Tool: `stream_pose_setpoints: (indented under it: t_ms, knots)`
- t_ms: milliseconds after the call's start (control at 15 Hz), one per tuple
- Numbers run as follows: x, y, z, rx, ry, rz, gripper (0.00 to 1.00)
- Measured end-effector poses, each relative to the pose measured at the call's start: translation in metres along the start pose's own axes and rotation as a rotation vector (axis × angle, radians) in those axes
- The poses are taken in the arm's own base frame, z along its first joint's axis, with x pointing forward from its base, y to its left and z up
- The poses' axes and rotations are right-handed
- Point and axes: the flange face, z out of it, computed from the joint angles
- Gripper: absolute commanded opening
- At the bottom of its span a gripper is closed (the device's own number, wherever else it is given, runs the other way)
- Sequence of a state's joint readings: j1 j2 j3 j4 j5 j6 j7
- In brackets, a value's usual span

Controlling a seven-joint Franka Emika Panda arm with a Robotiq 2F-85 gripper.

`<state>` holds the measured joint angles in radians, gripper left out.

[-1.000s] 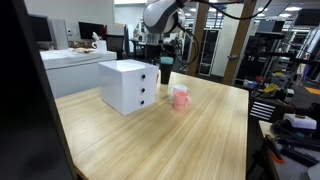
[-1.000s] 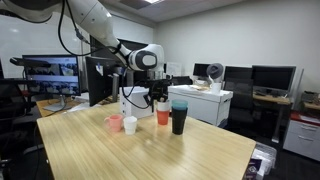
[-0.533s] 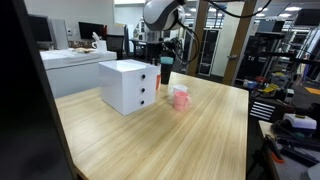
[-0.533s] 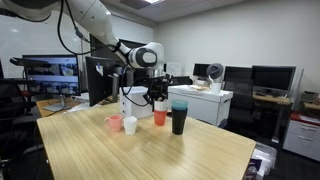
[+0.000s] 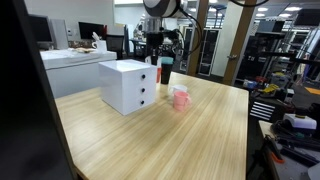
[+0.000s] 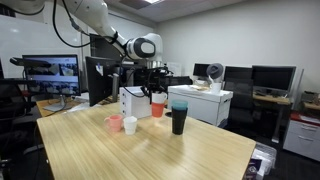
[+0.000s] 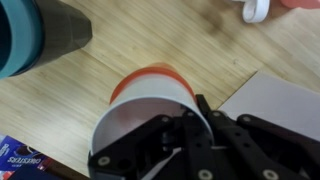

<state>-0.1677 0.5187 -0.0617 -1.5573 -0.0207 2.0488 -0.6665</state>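
A white cup, nested in an orange cup, is pinched at its rim by my gripper. The fingers are pressed together on the cup's wall, one inside and one outside. In an exterior view the orange cup hangs under my gripper and appears raised just off the wooden table.

Near it stands a dark cup with a teal rim, upright on the table; the wrist view shows it at the upper left. A white drawer box sits just behind the orange cup, its edge at the right of the wrist view.

Further off on the table are a pink cup and a white cup, close together. A blue packet lies at the lower left of the wrist view.
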Motion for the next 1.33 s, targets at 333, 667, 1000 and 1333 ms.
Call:
stream_pose_setpoints:
  t_ms: [333, 667, 1000, 1333]
  knots:
    - [-0.004, 0.004, -0.045, -0.039, 0.051, 0.007, 0.01]
    - [-0.013, 0.012, -0.1, -0.096, 0.118, 0.027, 0.01]
    - [-0.041, 0.038, -0.139, -0.14, 0.162, 0.127, 0.01]
    - [-0.077, 0.073, -0.137, -0.145, 0.153, 0.251, 0.01]
